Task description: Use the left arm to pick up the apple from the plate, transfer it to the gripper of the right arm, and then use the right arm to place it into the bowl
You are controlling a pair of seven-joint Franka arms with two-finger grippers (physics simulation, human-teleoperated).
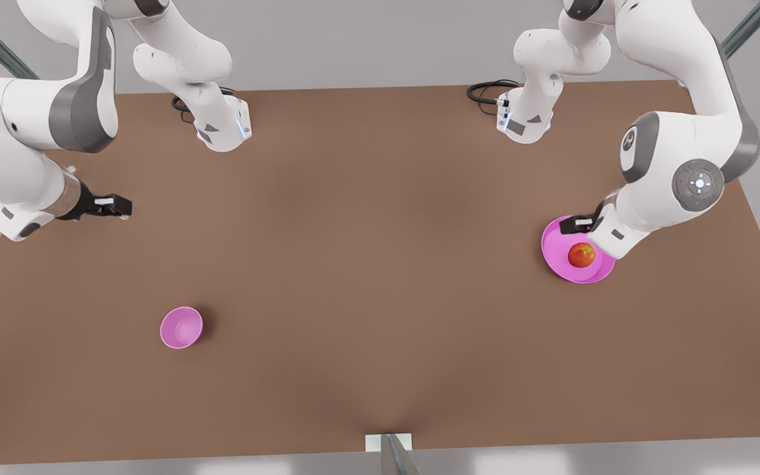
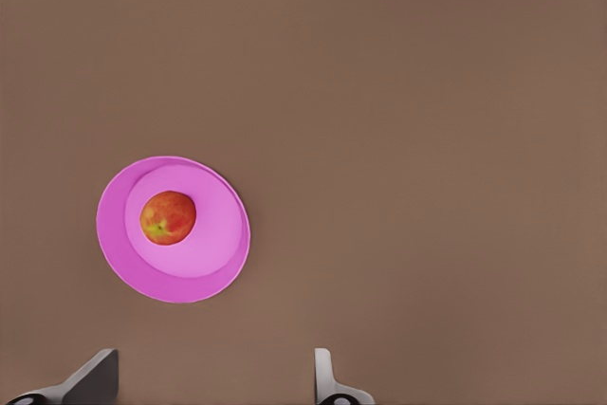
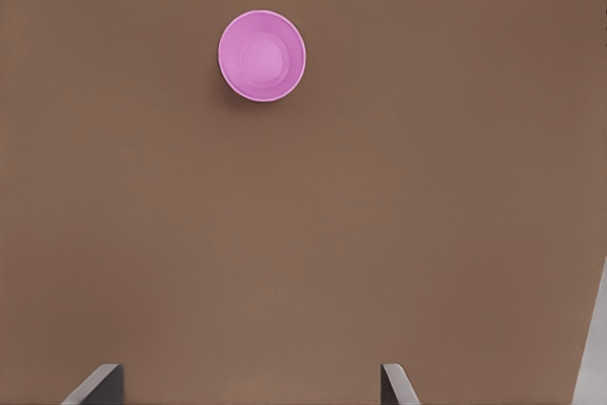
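Left gripper (image 1: pixel 568 224) open, red-yellow apple (image 1: pixel 581 255) on plate (image 1: pixel 555 254)

The arm (image 1: pixel 670 191) covers the plate (image 1: pixel 561 257) at its 2 o'clock edge. The left end effector (image 2: pixel 213 381) fingertips are in view.

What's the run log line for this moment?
left gripper: open, above plate | apple: on plate | right gripper: open, waiting | bowl: empty

A: Is any text, label, brand or number being shown legibly on any surface?

B: None is being shown; no readable writing or sign is being displayed anywhere.
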